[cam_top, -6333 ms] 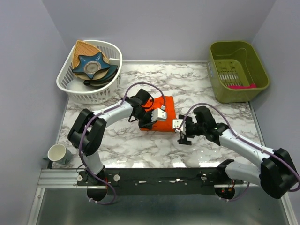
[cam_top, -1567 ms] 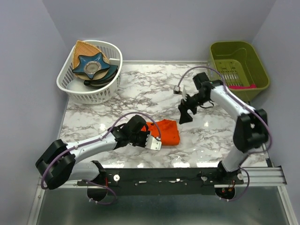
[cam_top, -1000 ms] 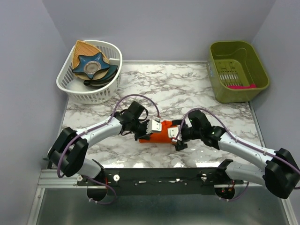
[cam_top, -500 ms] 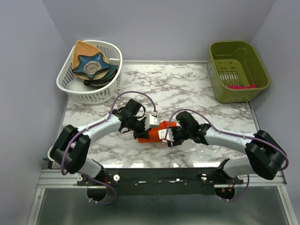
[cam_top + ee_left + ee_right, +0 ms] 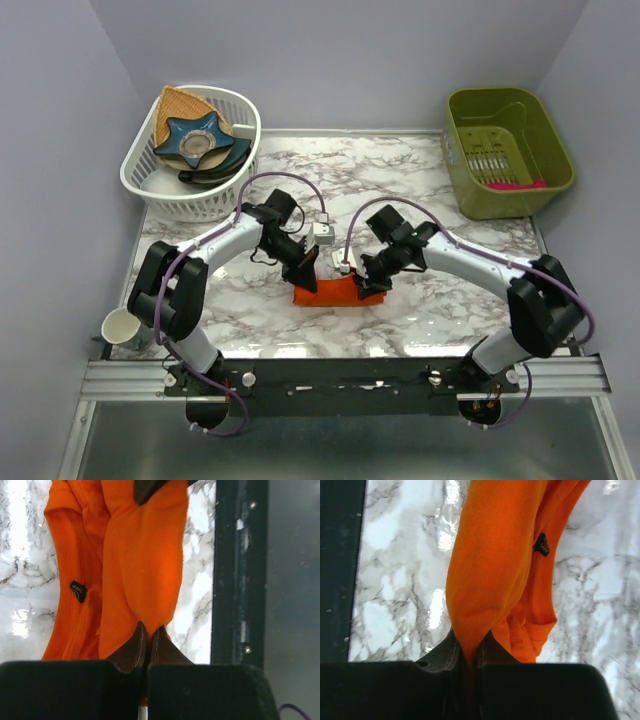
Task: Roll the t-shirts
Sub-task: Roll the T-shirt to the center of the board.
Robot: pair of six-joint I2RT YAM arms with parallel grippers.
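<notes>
Both jaws closed, pinching t-shirt (image 5: 338,292) end edges.

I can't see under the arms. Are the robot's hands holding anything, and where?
The left hand pinches a fold at one end of the orange t-shirt, the right hand a fold at the other end.

Soft cloth on shiny stone
The orange t-shirt (image 5: 335,292) is soft, matt cloth with folds. The desk (image 5: 400,190) looks like smooth, glossy marble. The white basket (image 5: 190,205) and green bin (image 5: 500,205) are plastic.
</notes>
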